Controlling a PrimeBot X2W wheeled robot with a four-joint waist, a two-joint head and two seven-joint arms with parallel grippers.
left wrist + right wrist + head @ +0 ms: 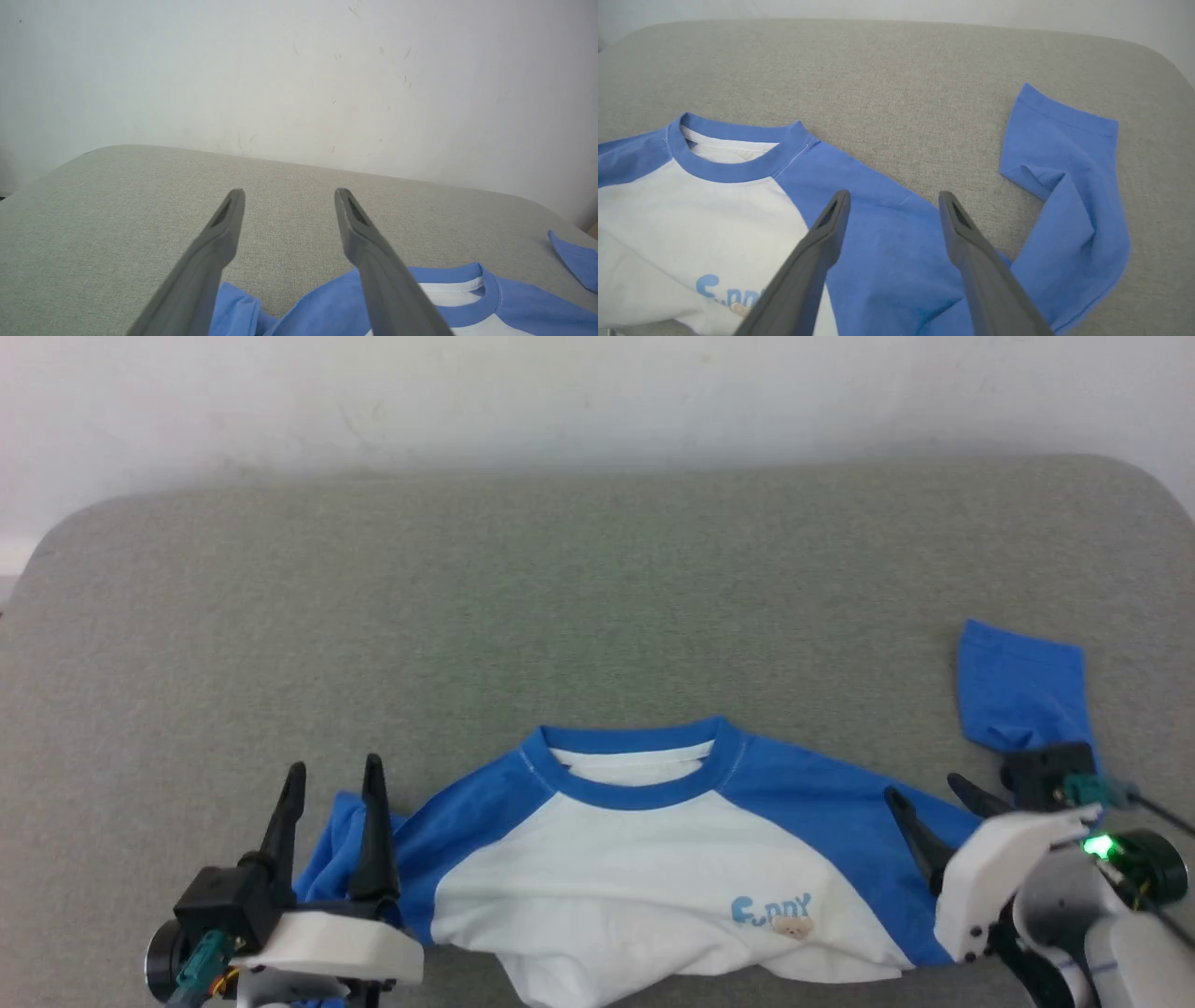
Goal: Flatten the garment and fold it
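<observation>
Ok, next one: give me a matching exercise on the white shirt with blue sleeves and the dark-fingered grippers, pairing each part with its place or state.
Things:
1. round blue collar trim
2. small light-blue lettering
3. blue right sleeve cuff
4. left gripper with two long dark fingers

Places or states:
A. open, above the bunched blue left sleeve
B. folded back, pointing toward the white wall
C. on the white chest, next to a tan figure
D. ringing the neck opening

Pairs: 1-D, 2-C, 3-B, 4-A
</observation>
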